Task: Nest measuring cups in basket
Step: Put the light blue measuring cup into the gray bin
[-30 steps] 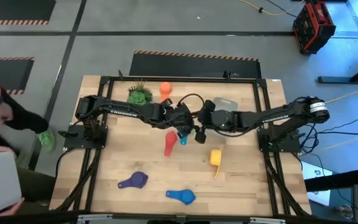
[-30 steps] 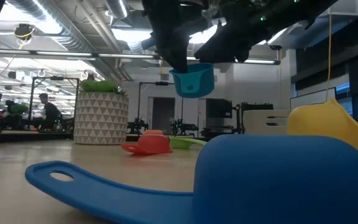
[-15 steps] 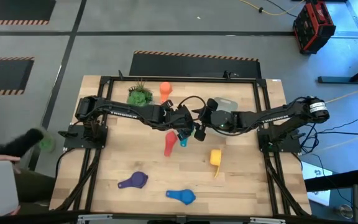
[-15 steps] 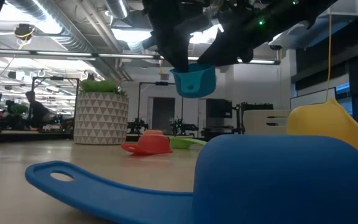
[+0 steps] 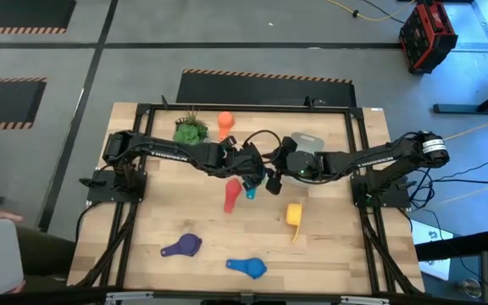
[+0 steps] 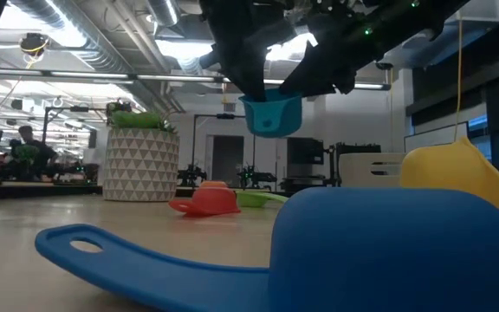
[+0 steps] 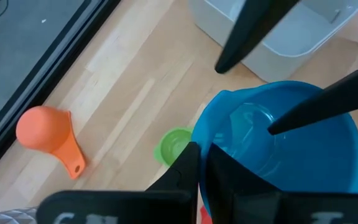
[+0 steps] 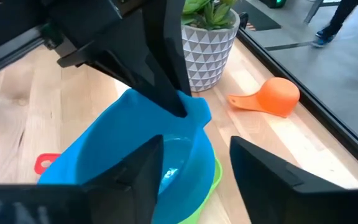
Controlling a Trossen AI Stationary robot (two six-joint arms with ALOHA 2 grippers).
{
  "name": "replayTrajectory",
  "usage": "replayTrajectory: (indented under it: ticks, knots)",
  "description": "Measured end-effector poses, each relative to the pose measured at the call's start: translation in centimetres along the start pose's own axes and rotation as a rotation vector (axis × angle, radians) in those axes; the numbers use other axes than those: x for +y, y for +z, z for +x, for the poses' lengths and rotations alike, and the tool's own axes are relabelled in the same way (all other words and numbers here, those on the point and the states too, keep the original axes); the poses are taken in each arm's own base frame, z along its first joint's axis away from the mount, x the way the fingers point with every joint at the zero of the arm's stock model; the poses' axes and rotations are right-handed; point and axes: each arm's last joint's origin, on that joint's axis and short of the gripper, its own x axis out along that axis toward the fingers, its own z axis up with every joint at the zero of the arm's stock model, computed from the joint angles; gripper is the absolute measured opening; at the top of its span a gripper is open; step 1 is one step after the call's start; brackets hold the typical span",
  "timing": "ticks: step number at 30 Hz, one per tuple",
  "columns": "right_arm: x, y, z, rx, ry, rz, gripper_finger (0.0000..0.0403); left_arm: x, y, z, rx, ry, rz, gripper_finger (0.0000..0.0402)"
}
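Observation:
My left gripper [image 5: 248,176] is shut on the teal measuring cup [image 6: 271,114], which hangs high over the table's middle. My right gripper [image 8: 196,144] is open. One of its fingers [image 7: 303,109] reaches inside the teal cup and the other [image 7: 247,34] stands outside its wall; I cannot tell whether either touches. The green cup [image 7: 173,144] lies on the table right under the teal one. The red cup [image 5: 231,196], yellow [image 5: 293,213], purple [image 5: 183,246], blue [image 5: 248,268] and orange [image 5: 225,121] cups lie scattered about. The basket [image 5: 310,138] stands partly hidden under my right arm. My left gripper pinches the teal cup's wall at the rim [image 7: 205,146], one finger [image 7: 229,180] inside the bowl and one outside. The fingers come from above, pointing down. The cup is lifted clear and hangs below them, mouth up and about level.
A potted green plant [image 5: 191,129] in a white patterned pot [image 6: 141,165] stands at the far left, close to the orange cup. The blue cup [image 6: 362,251] and the purple cup [image 6: 457,173] lie near the table's front edge. Bare wood shows left of the red cup.
My right gripper has edged a little toward the teal cup, closing in around its wall. The teal cup has stayed aloft in my left gripper. A person beside the table's left edge has drawn an arm back out of view.

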Motion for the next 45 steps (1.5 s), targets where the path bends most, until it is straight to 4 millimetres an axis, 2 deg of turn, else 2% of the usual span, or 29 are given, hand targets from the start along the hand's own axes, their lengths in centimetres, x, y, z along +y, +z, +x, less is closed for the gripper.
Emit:
replayTrajectory:
  ticks: [12,17,34,39,45]
  knots:
    - [-0.4,0.0,0.2,0.010,0.005,0.021,0.0052,0.0,0.1,0.0,-0.011,0.002,0.001,0.0006]
    - [-0.5,-0.1,0.2,0.013,-0.001,0.034,0.0019,0.0,0.2,0.0,-0.021,0.007,0.001,0.0010]
    - [-0.5,-0.4,0.3,0.029,0.009,0.022,0.0010,0.0,0.3,-0.1,-0.022,-0.003,0.020,0.0078]
    - [-1.2,0.1,-0.1,0.011,-0.012,0.039,0.0010,1.3,0.8,-2.6,-0.054,-0.030,0.052,0.0082]
    - [-2.9,1.4,-2.8,-0.011,-0.041,0.062,0.0010,3.9,1.0,-8.4,-0.122,-0.061,0.085,0.0082]
